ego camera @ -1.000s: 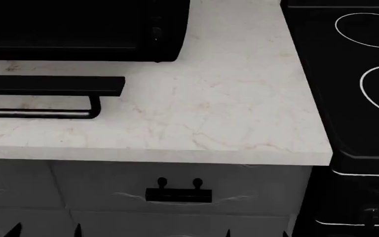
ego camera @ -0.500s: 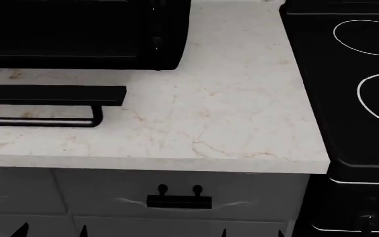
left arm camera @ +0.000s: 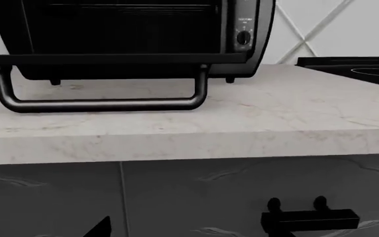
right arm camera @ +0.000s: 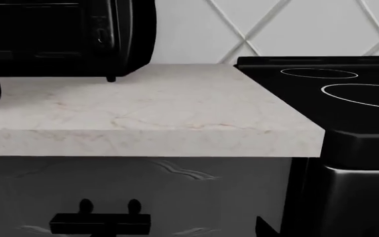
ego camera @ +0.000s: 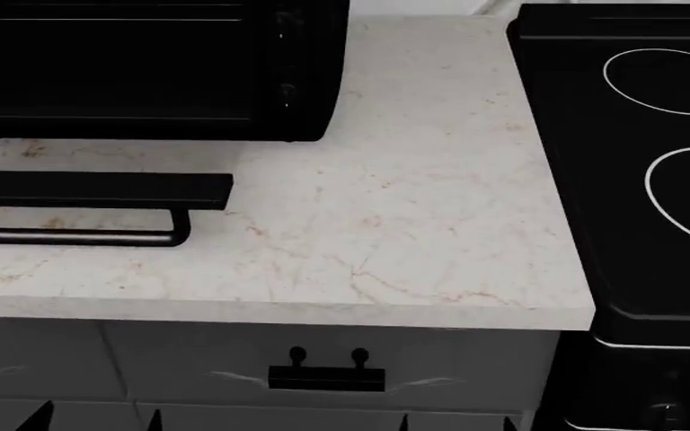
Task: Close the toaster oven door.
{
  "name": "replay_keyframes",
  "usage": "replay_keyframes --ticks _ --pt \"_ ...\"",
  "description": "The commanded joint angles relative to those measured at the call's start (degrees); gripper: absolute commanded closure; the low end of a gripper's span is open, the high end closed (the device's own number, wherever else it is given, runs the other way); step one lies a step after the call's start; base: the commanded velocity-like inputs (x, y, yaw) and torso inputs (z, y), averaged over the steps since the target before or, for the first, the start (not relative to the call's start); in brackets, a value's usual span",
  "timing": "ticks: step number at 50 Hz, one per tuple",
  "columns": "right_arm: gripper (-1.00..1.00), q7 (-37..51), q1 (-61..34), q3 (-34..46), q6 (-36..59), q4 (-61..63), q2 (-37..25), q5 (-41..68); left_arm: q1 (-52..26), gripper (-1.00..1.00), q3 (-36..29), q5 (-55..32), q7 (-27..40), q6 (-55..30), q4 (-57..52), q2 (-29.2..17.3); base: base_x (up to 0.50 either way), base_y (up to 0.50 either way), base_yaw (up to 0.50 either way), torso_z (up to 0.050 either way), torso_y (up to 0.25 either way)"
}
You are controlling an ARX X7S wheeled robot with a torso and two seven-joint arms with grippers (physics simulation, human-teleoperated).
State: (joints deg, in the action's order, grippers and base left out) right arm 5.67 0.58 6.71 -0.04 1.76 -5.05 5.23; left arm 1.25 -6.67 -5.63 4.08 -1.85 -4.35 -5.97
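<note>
Both end effectors barely in view, state unclear. Door [ego camera: 93,189] hangs flat open over worktop [ego camera: 417,206]; handle [left arm camera: 100,101] forward for lifting toward oven [ego camera: 141,67].

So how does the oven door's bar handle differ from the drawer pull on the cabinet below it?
The door handle is a long tubular bar spanning nearly the oven's width; the drawer pull is a short flat bar.

The handle hangs on two curved end arms from the open door, low over the countertop; the pull sits on two small round posts on the grey drawer front.

Both are black, and neither is touched by a gripper.
</note>
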Motion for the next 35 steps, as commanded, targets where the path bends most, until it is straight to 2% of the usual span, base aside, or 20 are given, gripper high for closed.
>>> replay_keyframes --ticks 1,4,9,16,18,22,24,25,30,31,35 --pt "-1.0 1.0 1.0 0.8 0.1 1.8 -0.9 0.7 1.0 -1.0 -0.7 -0.8 0.9 -0.9 -2.2 -0.9 0.0 0.0 0.0 0.05 0.0" --pt "-1.0 1.6 0.9 0.7 2.2 5.3 -1.9 0.6 0.8 -1.0 -1.2 -1.3 0.9 -5.3 -6.2 -1.7 0.0 0.0 0.0 0.032 0.0" --pt "-1.0 2.5 -1.4 -0.5 10.1 16.0 -4.6 0.3 -3.8 -1.0 -1.3 -3.6 -0.1 -22.0 -17.2 -5.4 0.0 0.0 0.0 0.0 0.0" --pt "-1.0 3.3 -4.2 -2.8 18.8 27.3 -7.8 1.3 -7.7 -1.0 -1.5 -5.2 -2.1 -29.4 -23.9 -8.5 0.0 0.0 0.0 0.0 0.0" --pt "-1.0 3.3 -7.1 -5.7 25.3 34.9 -10.0 3.2 -10.2 -1.0 -0.5 -7.4 -3.5 -33.3 -26.4 -9.7 0.0 0.0 0.0 0.0 0.0" --pt "-1.0 3.3 -12.3 -8.5 34.4 43.1 -12.5 5.9 -14.2 -1.0 -0.1 -8.8 -5.4 -35.6 -27.3 -11.4 0.0 0.0 0.0 0.0 0.0" --pt "-1.0 3.2 -15.2 -10.9 39.1 46.7 -13.7 8.0 -16.8 -1.0 0.5 -9.3 -5.9 -37.1 -27.3 -12.3 0.0 0.0 0.0 0.0 0.0" --pt "-1.0 3.2 -20.0 -14.8 46.1 51.5 -15.5 11.3 -19.6 -1.0 0.4 -9.2 -6.9 -38.5 -27.3 -13.9 0.0 0.0 0.0 0.0 0.0" --pt "-1.0 3.3 -33.3 -20.3 61.4 57.5 -19.1 18.6 -22.5 -1.0 3.3 -12.8 -6.8 -42.2 -26.7 -12.4 0.0 0.0 0.0 0.0 0.0" --pt "-1.0 4.0 -37.9 -21.8 65.8 58.1 -20.4 22.1 -23.3 -1.0 4.1 -13.5 -6.5 -43.5 -26.3 -12.0 0.0 0.0 0.0 0.0 0.0" --pt "-1.0 12.0 -47.0 -26.0 72.1 58.2 -25.4 37.6 -27.3 -1.0 5.1 -14.7 -6.1 -46.7 -24.5 -11.9 0.0 0.0 0.0 0.0 0.0"
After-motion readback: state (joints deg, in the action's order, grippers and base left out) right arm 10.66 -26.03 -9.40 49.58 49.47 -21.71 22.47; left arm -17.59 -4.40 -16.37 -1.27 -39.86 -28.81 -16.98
